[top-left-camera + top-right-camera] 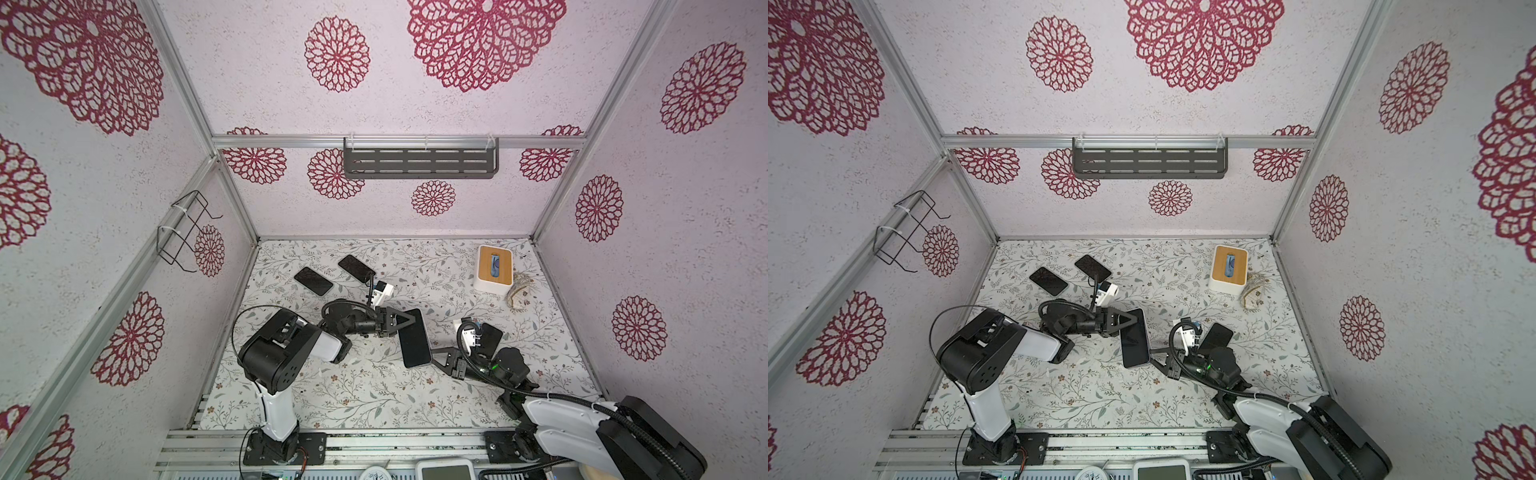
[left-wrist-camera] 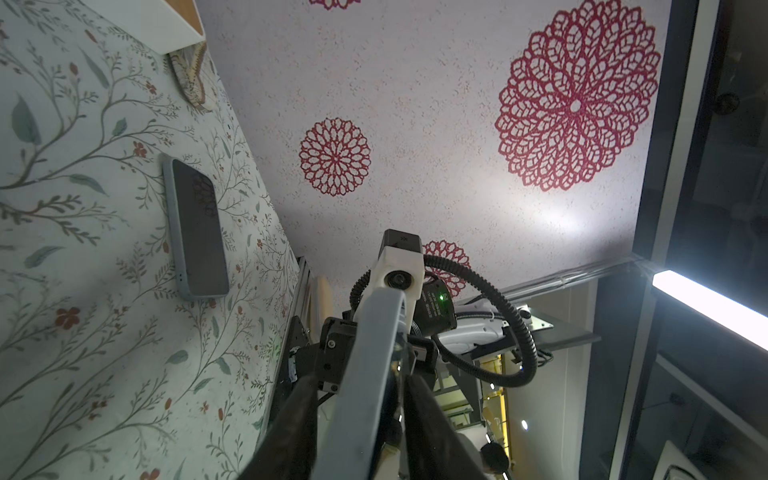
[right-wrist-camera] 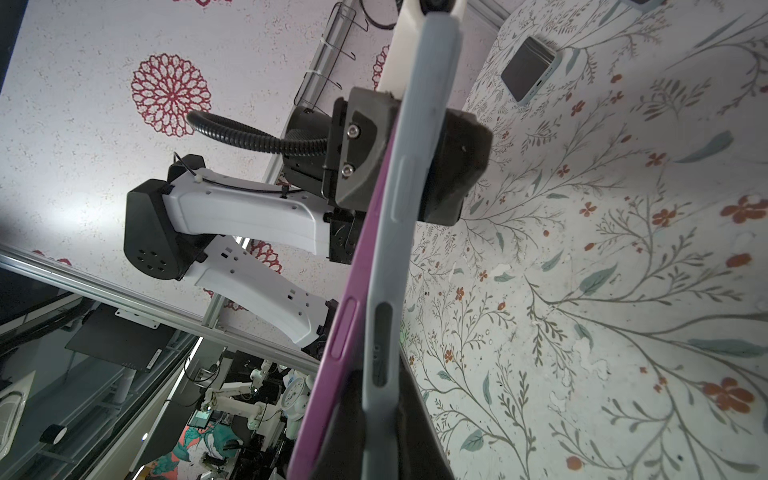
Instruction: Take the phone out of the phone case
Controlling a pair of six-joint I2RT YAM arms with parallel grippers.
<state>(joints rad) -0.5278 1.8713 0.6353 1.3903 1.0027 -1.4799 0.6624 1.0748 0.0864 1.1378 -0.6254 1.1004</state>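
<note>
A dark-screened phone (image 1: 415, 337) (image 1: 1136, 338) hangs above the middle of the table, held between my two arms. In the right wrist view its purple body (image 3: 360, 270) has come away from the grey-blue phone case (image 3: 411, 199) along one long side. My right gripper (image 1: 436, 357) (image 1: 1154, 356) (image 3: 374, 436) is shut on the case's near edge, with the purple phone outside one finger. My left gripper (image 1: 409, 320) (image 1: 1131, 320) (image 2: 365, 415) straddles the far end of the case (image 2: 370, 374), open, with small gaps beside its fingers.
Two more dark phones (image 1: 313, 281) (image 1: 356, 267) lie at the back left. Another phone (image 1: 488, 337) lies beside my right arm. A white tissue box with a wooden lid (image 1: 494, 270) and a woven piece (image 1: 519, 291) sit at the back right.
</note>
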